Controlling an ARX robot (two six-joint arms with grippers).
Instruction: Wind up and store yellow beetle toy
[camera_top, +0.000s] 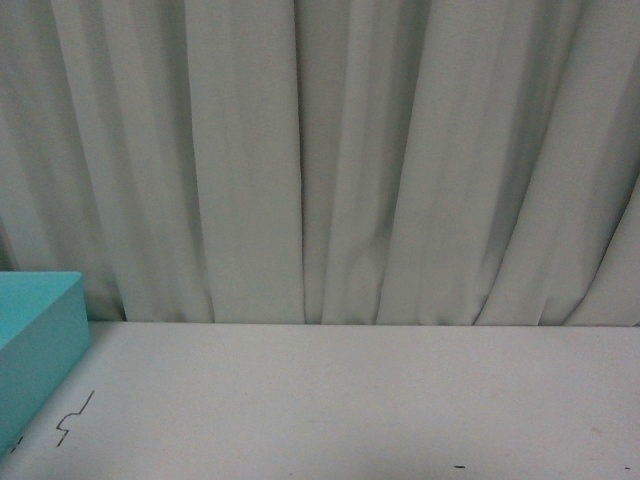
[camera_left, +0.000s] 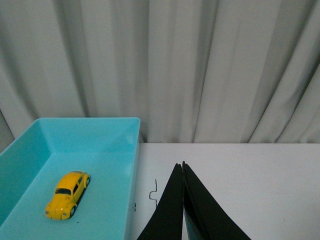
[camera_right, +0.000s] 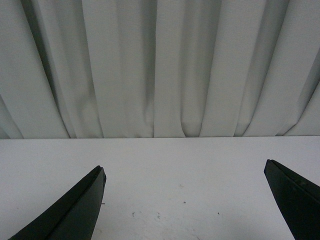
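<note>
A: Where's the yellow beetle toy (camera_left: 67, 194)?
B: We see it inside the teal bin (camera_left: 115, 150), beside our pinched-together left gripper (camera_left: 182, 166). Right gripper (camera_right: 185, 172) spread wide over bare white table (camera_right: 165, 165), grey curtain (camera_top: 320, 150) behind.

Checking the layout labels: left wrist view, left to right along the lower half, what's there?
Turquoise tray with the yellow beetle toy inside → small dark squiggle mark on the white table → shut left gripper.

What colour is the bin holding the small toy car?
Turquoise plastic bin, seen best in the left wrist view.
</note>
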